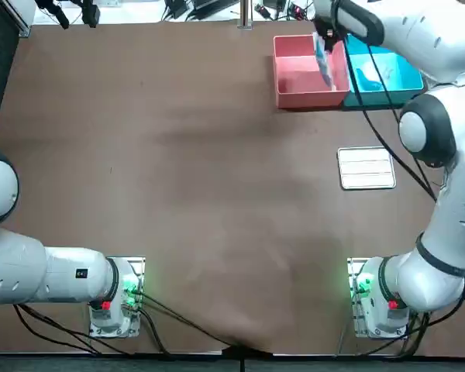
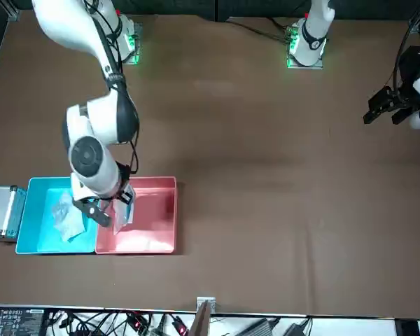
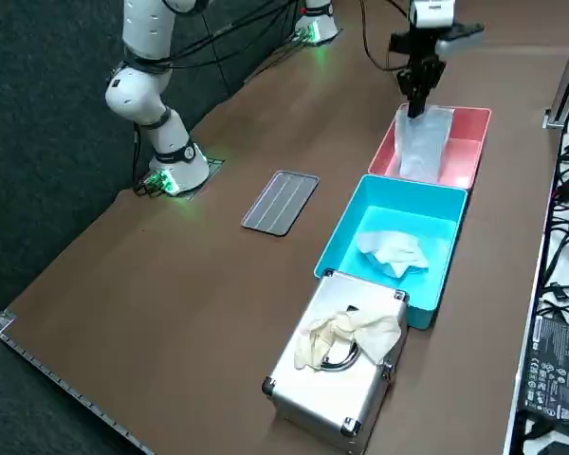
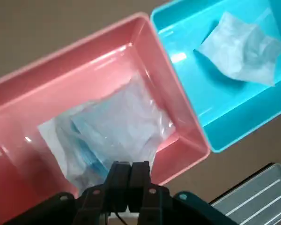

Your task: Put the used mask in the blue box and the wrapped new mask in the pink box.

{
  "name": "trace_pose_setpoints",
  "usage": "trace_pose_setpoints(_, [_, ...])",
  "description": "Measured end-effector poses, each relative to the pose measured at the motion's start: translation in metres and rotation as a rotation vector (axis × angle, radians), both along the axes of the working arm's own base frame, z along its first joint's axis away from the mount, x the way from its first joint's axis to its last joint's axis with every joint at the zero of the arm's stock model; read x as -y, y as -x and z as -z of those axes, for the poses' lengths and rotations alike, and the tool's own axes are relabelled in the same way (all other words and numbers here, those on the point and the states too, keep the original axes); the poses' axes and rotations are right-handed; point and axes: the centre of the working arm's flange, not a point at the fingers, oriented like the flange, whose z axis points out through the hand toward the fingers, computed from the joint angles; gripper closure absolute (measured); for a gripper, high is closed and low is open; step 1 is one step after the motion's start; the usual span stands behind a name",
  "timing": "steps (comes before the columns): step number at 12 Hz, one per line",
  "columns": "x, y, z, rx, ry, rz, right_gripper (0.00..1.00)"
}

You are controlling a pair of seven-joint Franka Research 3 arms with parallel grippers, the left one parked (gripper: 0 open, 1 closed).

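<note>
Wrapped new mask is held hanging over the inside of the pink box, pinched at its top edge by the right gripper, fingers pressed together on the wrapper. Pink box is set at the table's far right, with the blue box touching it on the right. Crumpled used mask is seen lying in the blue box. Ribbed grey plate is laid nearer; metal case, topped with gloves, is placed farther right.
</note>
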Motion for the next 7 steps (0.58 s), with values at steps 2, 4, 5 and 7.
trace_pose_setpoints(2, [-0.009, 0.002, 0.020, -0.025, 0.010, -0.009, 0.95])
trace_pose_setpoints(4, [-0.014, 0.003, 0.026, -0.032, 0.013, -0.014, 0.78])
trace_pose_setpoints(5, [-0.016, 0.004, 0.025, -0.031, 0.012, -0.016, 0.67])
trace_pose_setpoints(7, [-0.020, 0.005, 0.021, -0.025, 0.009, -0.022, 0.44])
